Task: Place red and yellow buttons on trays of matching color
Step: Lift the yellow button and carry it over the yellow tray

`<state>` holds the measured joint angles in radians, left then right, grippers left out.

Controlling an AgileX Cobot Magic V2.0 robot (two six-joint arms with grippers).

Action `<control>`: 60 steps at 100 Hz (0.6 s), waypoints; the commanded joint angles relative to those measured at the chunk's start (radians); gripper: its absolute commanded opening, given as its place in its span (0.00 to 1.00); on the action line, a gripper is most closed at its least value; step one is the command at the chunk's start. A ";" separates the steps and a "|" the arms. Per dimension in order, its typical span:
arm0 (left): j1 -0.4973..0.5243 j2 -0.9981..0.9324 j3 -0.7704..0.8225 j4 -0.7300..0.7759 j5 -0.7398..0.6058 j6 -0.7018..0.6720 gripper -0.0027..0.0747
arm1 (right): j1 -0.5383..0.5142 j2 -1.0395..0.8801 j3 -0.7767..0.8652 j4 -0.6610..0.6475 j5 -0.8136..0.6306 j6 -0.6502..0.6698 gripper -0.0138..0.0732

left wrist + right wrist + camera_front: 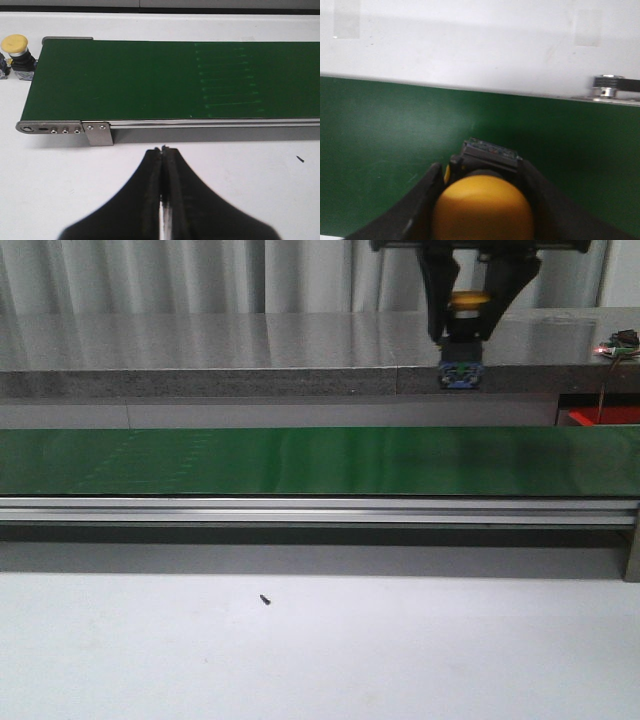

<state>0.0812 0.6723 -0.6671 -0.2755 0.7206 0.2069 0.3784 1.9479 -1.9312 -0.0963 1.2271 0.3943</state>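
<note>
Fingers of the right gripper (463, 315) are clamping a yellow button (468, 301) by its black body above the green belt (300, 460), while the left gripper (164, 150) is hanging pinched shut and empty.

The front view looks low and level across the white bench (320, 650) at the green conveyor belt (300, 460). Both wrist views look down on that belt (165, 80), the right one far closer (380, 150).

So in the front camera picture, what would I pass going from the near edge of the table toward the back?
White table with a small dark speck → aluminium rail → green conveyor belt → grey ledge; above, right gripper clamps a yellow button.
</note>
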 commanded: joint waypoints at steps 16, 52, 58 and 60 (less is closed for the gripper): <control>-0.007 -0.002 -0.025 -0.019 -0.059 -0.006 0.01 | -0.018 -0.159 0.072 -0.108 0.001 0.002 0.45; -0.007 -0.002 -0.025 -0.019 -0.059 -0.006 0.01 | -0.158 -0.315 0.317 -0.162 -0.057 0.016 0.45; -0.007 -0.002 -0.025 -0.019 -0.059 -0.006 0.01 | -0.198 -0.352 0.358 -0.169 -0.077 0.007 0.45; -0.007 -0.002 -0.025 -0.019 -0.059 -0.006 0.01 | -0.211 -0.360 0.371 -0.169 -0.083 0.003 0.45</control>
<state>0.0812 0.6723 -0.6671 -0.2755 0.7206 0.2069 0.2213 1.6872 -1.5849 -0.2228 1.1978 0.4170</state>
